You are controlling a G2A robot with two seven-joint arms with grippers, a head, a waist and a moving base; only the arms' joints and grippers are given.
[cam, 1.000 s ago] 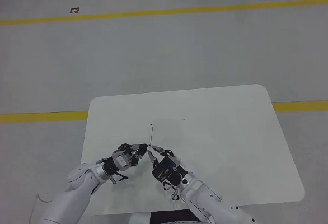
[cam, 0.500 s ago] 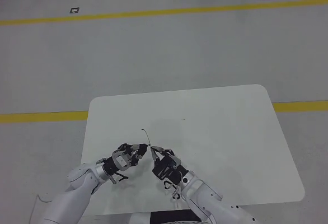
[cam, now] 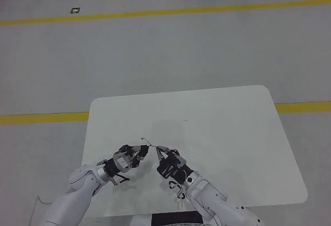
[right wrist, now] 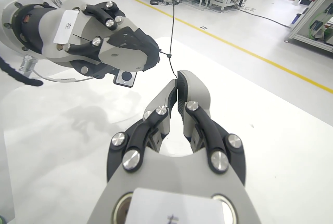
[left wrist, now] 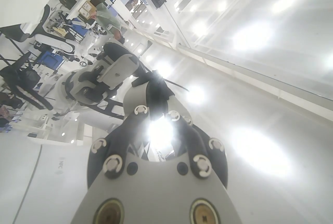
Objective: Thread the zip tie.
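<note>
While my two grippers meet over the white table (cam: 239, 124), my right gripper (right wrist: 177, 78) is pinched shut on the thin black plastic zip tie (right wrist: 172, 27) just below its head. My left gripper (right wrist: 157, 53) clamps the stub beside it. Judged light, springy and slick: hold close to the head, not the whippy tail.
</note>
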